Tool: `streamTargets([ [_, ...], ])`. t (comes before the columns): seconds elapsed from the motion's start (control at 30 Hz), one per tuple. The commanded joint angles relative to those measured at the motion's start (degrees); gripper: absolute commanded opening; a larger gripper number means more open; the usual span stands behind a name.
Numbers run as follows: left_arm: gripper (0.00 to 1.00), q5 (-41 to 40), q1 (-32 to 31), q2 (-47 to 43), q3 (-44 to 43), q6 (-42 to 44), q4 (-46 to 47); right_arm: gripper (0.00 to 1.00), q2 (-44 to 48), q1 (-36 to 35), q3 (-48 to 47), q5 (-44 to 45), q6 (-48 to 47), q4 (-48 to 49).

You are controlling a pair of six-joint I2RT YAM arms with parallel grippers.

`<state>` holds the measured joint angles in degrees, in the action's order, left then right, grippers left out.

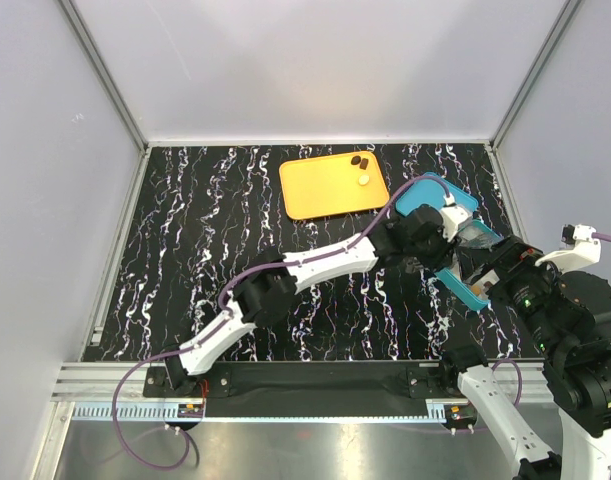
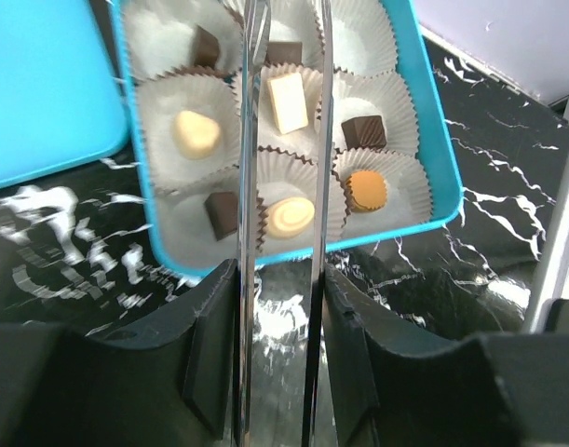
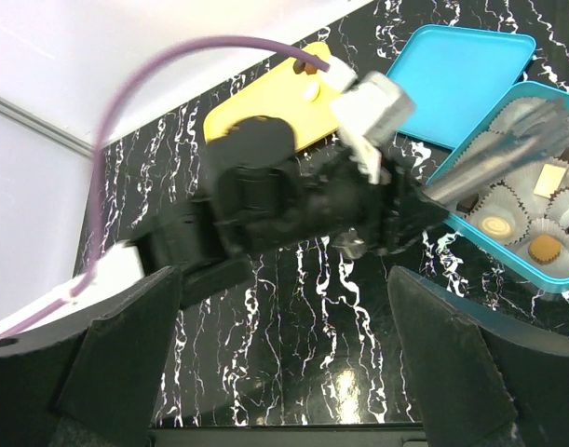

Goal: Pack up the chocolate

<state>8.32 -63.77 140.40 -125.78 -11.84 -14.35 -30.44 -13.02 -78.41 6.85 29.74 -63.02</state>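
Eight chocolates (image 2: 288,102) sit in paper cups in the teal box (image 2: 424,102), frame centre; left gripper (image 2: 282,102) hovers above, tongs slightly parted, empty; right gripper (image 3: 284,372) gapes wide.

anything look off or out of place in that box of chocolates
Nothing is spilled or damaged. In the teal box each visible chocolate sits in its own paper cup. Three pieces wait on the orange tray.

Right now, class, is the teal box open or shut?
Open: the teal box shows its paper cups, and its lid lies beside it.
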Motion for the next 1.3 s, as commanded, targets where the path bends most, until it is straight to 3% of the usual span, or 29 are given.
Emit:
streamTargets([
  [0.0,0.42,-4.18,0.13,-12.23,0.09,3.22,2.49,1.0,-0.68,-0.25,-1.04,1.85,-1.26,1.15],
  [0.23,0.4,-11.29,4.26,-21.72,6.92,3.49,-3.4,1.0,-0.59,-0.17,-1.83,1.24,-0.12,0.71],
  [0.5,0.41,-15.08,16.12,-28.51,17.05,3.66,-7.71,1.0,-0.33,-0.26,-1.75,1.15,0.5,0.27],
  [0.73,0.44,-16.23,23.68,-24.65,18.46,4.8,-10.44,1.0,-0.85,-0.26,-1.74,0.71,0.32,0.62],
  [1.27,0.51,-14.03,25.01,-14.55,15.39,7.79,-12.37,1.0,-1.38,-0.26,-1.04,1.15,-0.38,1.41],
])
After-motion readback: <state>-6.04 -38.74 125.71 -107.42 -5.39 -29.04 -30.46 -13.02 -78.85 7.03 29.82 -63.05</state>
